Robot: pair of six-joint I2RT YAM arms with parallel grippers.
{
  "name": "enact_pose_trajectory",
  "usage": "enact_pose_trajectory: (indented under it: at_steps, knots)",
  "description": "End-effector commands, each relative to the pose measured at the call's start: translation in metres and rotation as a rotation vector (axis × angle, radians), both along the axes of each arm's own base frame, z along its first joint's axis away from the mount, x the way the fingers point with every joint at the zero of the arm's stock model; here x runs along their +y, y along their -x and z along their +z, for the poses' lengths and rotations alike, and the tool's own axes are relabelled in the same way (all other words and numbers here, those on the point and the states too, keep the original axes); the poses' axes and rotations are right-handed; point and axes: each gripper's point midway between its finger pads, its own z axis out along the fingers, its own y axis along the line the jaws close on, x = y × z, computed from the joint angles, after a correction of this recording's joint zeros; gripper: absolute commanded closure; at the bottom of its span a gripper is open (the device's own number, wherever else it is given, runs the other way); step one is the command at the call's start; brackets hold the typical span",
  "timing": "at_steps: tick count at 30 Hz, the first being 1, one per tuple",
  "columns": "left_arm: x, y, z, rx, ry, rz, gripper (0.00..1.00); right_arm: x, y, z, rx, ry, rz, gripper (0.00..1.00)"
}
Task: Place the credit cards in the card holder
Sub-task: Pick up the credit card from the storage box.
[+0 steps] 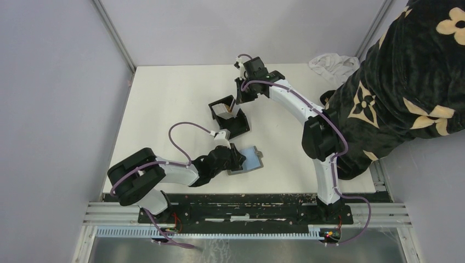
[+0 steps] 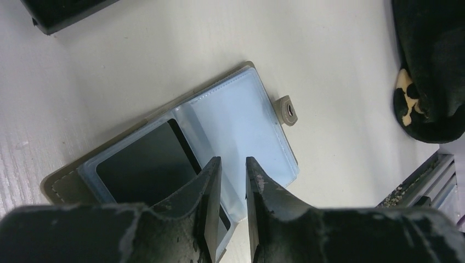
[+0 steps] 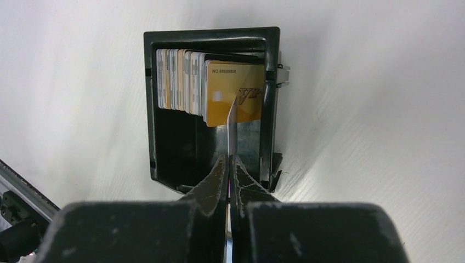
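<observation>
- Black plastic open-top box, sits near the middle of the white table (image 1: 164,98), just beyond the grey wallet.
- Inside the box, the right wrist view shows a row of cards (image 3: 175,79) standing on edge against its far wall, with a tan-gold card (image 3: 219,82) at the front of the row, printed face outward.
- Right gripper (image 3: 229,160) reaches out over the box; its jaws are clenched on a thin silver-grey card (image 3: 231,123), seen edge-on. The card's far end crosses in front of the tan-gold card, within the box's opening.
- Card holder, a grey wallet (image 2: 247,120) with clear, blue-tinted sleeves, lies spread on the table nearer the arm bases, apart from the box. A small snap tab (image 2: 288,110) sticks out from one edge, and a dark card (image 2: 145,164) fills one sleeve.
- Left gripper (image 2: 233,167) is low over the wallet's sleeves, jaws a narrow gap apart and grasping nothing visible.
- Someone in dark clothing with a pale flower pattern (image 1: 406,82) is at the table's right side.
</observation>
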Motion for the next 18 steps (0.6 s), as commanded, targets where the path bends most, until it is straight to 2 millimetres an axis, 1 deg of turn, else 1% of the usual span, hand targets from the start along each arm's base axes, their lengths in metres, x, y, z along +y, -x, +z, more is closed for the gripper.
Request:
enact_pose_trajectory:
  at_steps: [1, 7, 11, 12, 13, 18]
  knots:
    - [-0.001, -0.010, 0.024, -0.072, 0.007, 0.007, 0.69, 0.006, 0.003, 0.040, -0.094, -0.037, 0.016, 0.99]
    - [0.003, -0.012, 0.035, -0.094, 0.012, 0.020, 0.68, 0.003, 0.008, 0.046, -0.106, -0.036, 0.013, 0.99]
    - [0.006, -0.013, 0.041, -0.111, 0.007, 0.027, 0.65, -0.001, 0.015, 0.052, -0.119, -0.039, 0.009, 0.99]
    - [0.007, -0.013, 0.044, -0.118, 0.009, 0.029, 0.64, -0.003, 0.018, 0.051, -0.118, -0.038, 0.006, 0.99]
    - [0.008, -0.013, 0.044, -0.123, 0.006, 0.031, 0.64, -0.004, 0.020, 0.056, -0.129, -0.044, 0.006, 0.99]
    - [0.011, -0.015, 0.052, -0.150, 0.003, 0.033, 0.60, -0.015, 0.039, 0.062, -0.134, -0.049, -0.001, 0.99]
